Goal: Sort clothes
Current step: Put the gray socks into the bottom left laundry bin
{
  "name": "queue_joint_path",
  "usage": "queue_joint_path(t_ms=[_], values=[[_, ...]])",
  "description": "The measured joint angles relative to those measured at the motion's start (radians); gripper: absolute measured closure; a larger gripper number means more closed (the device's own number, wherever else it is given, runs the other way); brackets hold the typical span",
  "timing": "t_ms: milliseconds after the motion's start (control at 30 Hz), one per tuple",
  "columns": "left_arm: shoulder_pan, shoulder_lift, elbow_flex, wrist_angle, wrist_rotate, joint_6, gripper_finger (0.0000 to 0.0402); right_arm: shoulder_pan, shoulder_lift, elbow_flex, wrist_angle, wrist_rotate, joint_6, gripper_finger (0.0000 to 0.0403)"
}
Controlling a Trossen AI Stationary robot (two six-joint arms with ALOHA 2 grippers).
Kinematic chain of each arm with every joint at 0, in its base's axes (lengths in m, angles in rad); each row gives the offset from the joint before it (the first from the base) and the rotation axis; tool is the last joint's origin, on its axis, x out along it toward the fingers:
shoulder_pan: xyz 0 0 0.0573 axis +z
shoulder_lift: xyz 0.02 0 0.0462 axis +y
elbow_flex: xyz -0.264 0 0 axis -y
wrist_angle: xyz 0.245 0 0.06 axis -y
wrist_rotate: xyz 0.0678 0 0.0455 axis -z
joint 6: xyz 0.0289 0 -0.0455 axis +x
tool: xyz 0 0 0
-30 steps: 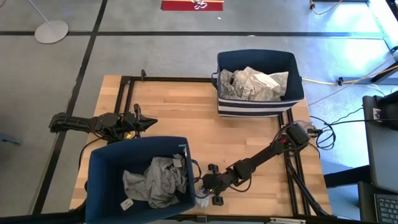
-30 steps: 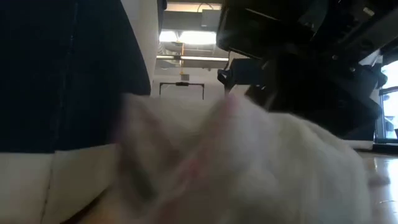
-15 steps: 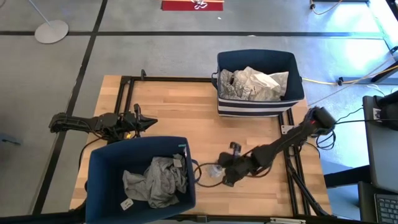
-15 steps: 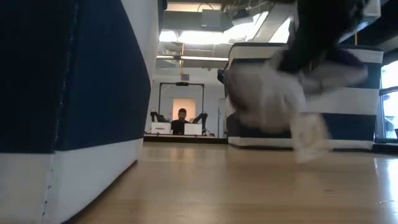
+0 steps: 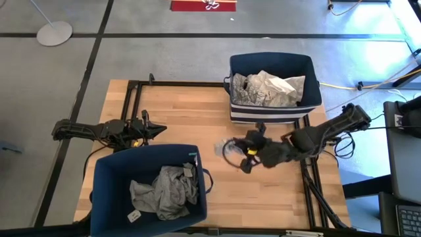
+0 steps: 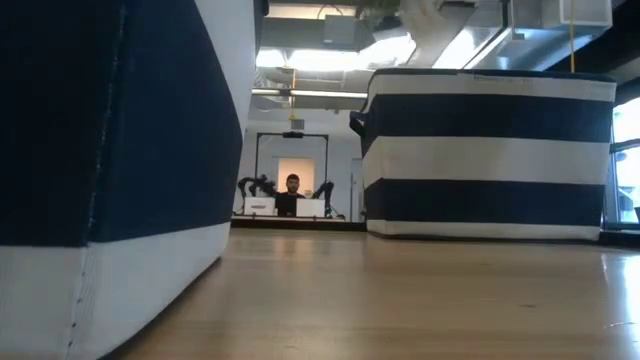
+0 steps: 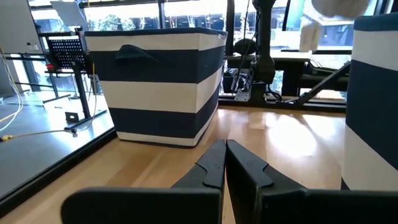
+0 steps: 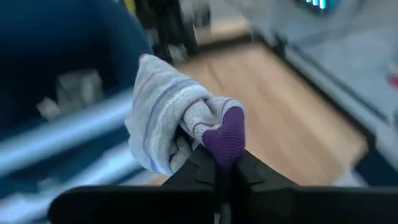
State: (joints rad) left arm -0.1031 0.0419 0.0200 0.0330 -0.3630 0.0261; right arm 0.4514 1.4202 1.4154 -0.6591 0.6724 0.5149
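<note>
One sock in my right claw, two bins on the tabletop.
My right claw (image 8: 219, 163) pinches a striped, purple-toed sock (image 8: 180, 124) above the tabletop (image 5: 177, 118) beside the far bin (image 5: 273, 66); left claw (image 7: 225, 163) closed, idle.

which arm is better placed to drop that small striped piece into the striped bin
The right. Its gripper is shut on the small striped piece and hangs beside the striped bin. The left gripper is shut and empty at the table's left side.
</note>
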Motion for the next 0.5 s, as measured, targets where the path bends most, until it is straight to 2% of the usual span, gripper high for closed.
queue_joint_path(t_ms=[100, 200, 367, 500], values=[[0.000, 0.000, 0.000, 0.000, 0.000, 0.000, 0.0399, -0.040, 0.011, 0.029, 0.186, -0.019, -0.155, 0.0389], [0.000, 0.000, 0.000, 0.000, 0.000, 0.000, 0.0399, -0.083, 0.039, 0.028, 0.398, -0.094, -0.295, 0.0391], [0.000, 0.000, 0.000, 0.000, 0.000, 0.000, 0.0399, -0.145, 0.128, 0.028, 0.702, -0.307, -0.438, 0.0385], [0.000, 0.000, 0.000, 0.000, 0.000, 0.000, 0.0399, -0.173, 0.235, 0.028, 0.913, -0.464, -0.491, 0.0370]])
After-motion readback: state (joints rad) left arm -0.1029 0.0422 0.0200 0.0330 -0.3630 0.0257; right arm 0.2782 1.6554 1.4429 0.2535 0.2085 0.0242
